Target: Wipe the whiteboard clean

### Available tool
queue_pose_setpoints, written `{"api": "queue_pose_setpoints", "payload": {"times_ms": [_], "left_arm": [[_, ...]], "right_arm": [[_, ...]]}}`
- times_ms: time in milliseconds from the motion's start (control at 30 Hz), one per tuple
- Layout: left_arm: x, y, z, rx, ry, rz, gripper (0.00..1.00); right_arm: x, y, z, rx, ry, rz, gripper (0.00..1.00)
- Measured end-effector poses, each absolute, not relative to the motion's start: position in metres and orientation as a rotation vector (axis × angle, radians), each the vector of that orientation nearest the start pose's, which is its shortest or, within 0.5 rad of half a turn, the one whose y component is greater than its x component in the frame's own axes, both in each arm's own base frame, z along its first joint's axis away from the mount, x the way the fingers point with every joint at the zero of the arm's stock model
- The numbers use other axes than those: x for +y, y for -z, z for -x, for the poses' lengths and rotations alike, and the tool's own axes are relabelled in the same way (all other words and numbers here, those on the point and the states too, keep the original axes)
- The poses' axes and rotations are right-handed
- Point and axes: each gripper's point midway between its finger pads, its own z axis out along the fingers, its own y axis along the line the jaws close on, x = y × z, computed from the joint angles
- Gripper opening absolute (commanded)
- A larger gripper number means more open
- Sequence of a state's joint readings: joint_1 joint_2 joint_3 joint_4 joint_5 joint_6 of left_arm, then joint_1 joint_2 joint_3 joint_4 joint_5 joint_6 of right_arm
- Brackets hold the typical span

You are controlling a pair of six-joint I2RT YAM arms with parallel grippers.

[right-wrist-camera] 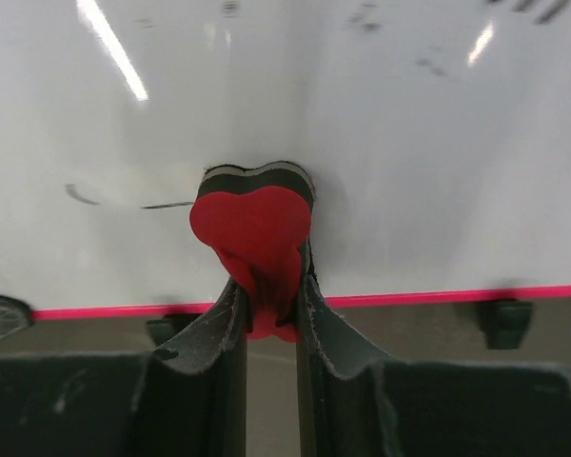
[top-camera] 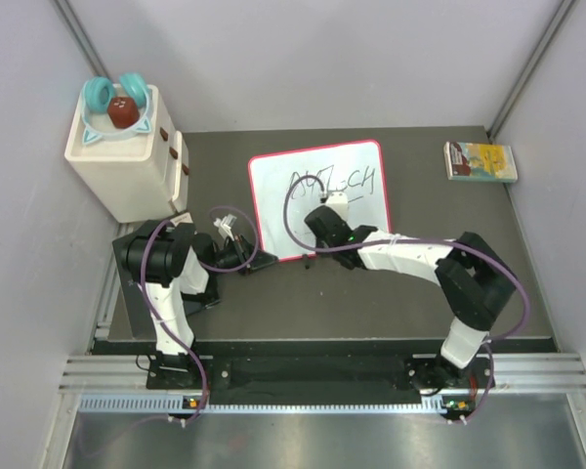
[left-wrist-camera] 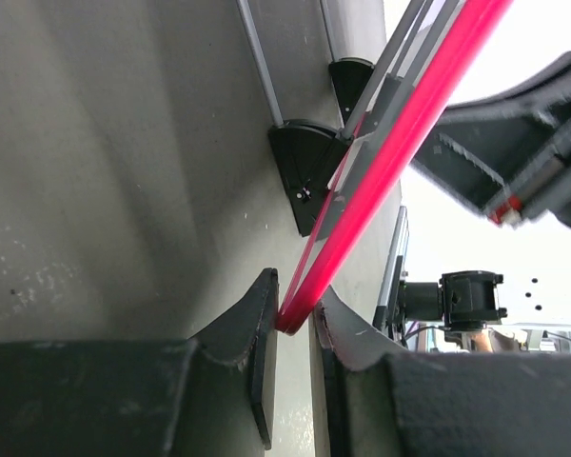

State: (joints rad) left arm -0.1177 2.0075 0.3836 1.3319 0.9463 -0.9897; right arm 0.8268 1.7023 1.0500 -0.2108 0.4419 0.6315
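The large white rectangular whiteboard (top-camera: 273, 195) with its thin red rim lay in the middle of the dark grey tabletop (top-camera: 420, 225). Its long axis ran left to right, the right end angled slightly away from the arms, with black marker scribbles (top-camera: 337, 181) face up. At its near-left corner, the left pincer (left-wrist-camera: 295, 307) was clamped on the rim. Over the board, the right pincer (right-wrist-camera: 266, 290) squeezed a red heart-shaped eraser (right-wrist-camera: 254, 224) against the white surface.

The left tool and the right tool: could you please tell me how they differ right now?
The left tool pinches the whiteboard by its red rim; the right tool grips a red heart-shaped eraser. The left sits at the board's corner, the right over its white face. Both are shut.
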Motion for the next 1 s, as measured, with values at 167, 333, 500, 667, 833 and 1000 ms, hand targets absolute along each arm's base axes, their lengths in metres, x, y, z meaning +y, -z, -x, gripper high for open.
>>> {"api": "queue_pose_setpoints", "payload": {"times_ms": [167,333,500,667,833,1000], "left_arm": [[-0.198,-0.040,-0.293,2.065,1.597,0.153,0.00],[-0.197,-0.040,-0.294,2.065,1.597,0.160,0.00],[-0.197,-0.040,-0.293,2.065,1.600,0.159,0.00],[-0.197,-0.040,-0.295,2.064,1.595,0.166,0.00],[-0.196,-0.040,-0.296,2.064,1.588,0.174,0.00],[-0.197,-0.040,-0.295,2.063,1.591,0.169,0.00]], "right_arm": [[0.326,-0.071,-0.316,2.330,-0.237,0.133,0.00],[0.369,-0.081,-0.321,2.314,-0.301,0.182,0.00],[0.387,-0.088,-0.328,2.304,-0.309,0.211,0.00],[0.383,-0.087,-0.333,2.329,-0.319,0.202,0.00],[0.359,-0.091,-0.349,2.338,-0.367,0.125,0.00],[0.287,-0.110,-0.388,2.298,-0.352,-0.073,0.00]]}}
